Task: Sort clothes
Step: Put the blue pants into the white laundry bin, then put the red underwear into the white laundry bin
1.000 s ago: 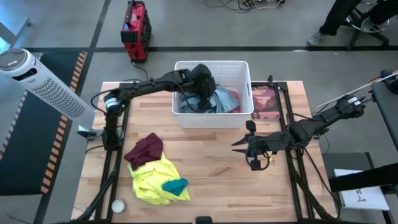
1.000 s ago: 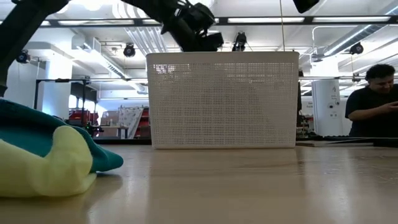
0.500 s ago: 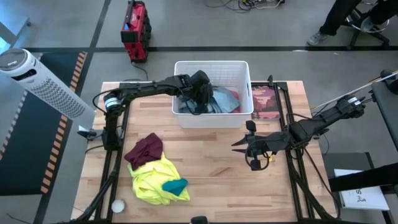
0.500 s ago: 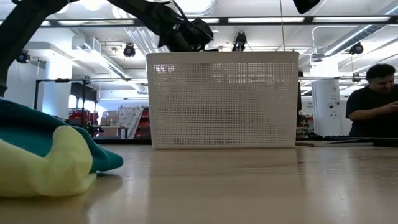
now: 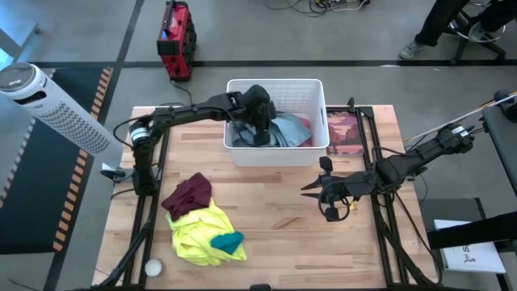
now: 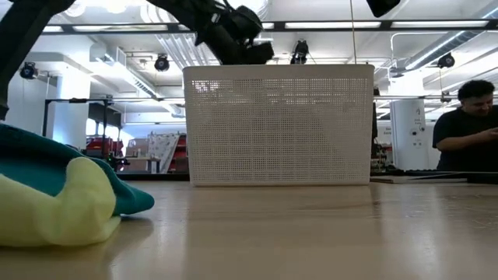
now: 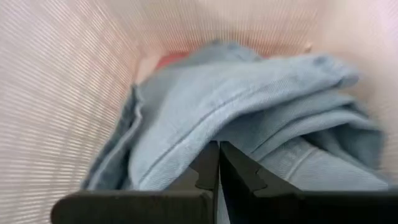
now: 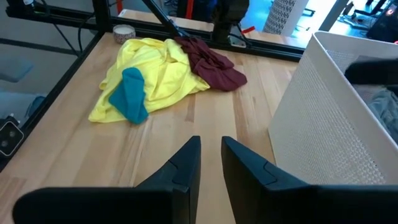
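A white mesh basket (image 5: 276, 83) stands at the table's far middle. In it lies a light blue denim garment (image 7: 249, 99), with a bit of pink behind it. My left gripper (image 7: 217, 149) reaches down into the basket, its fingers shut at the denim. A maroon piece (image 5: 190, 192), a neon yellow piece (image 5: 198, 230) and a teal piece (image 5: 228, 241) lie heaped on the table's near left; they also show in the right wrist view (image 8: 155, 74). My right gripper (image 5: 311, 190) hovers open and empty over the table's right middle. My left gripper holds nothing between its two fingertips. The fingers come from above, slanting down into the basket. The garment lies bunched on the basket's floor. One layer or several, I cannot tell.
A flat pink-brown camouflage piece (image 5: 343, 133) lies right of the basket. A tape roll (image 5: 152, 265) sits at the near left corner. Bare wood lies between the heap and my right gripper. A person (image 6: 467, 128) stands beyond the table.
My left gripper has dipped down into the basket and then risen a little again over the denim. My right gripper has kept still.
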Available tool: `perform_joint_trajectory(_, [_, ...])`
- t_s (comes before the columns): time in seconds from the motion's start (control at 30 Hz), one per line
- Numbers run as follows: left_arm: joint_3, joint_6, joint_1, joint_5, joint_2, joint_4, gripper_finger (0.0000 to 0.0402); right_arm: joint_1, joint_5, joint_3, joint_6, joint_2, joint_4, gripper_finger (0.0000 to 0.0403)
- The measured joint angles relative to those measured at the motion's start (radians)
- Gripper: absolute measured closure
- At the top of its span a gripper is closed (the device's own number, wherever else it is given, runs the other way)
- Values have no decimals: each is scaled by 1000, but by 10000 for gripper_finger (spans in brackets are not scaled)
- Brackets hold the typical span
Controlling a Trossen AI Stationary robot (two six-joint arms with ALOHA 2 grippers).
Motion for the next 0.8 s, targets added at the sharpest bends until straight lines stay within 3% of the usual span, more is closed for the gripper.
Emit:
perform_joint_trajectory(0.3, [-26,0,-42,0,-163,-6,401,0,52,0,-6,0,3,347])
perform_joint_trajectory(0.47, [-76,1,-95,0,-288,6,401,1,53,-29,-51,0,90,367])
perform_joint_trajectory(0.8, [-474,-61,-228,0,-661,279,401,-3,51,-216,-157,0,455,400])
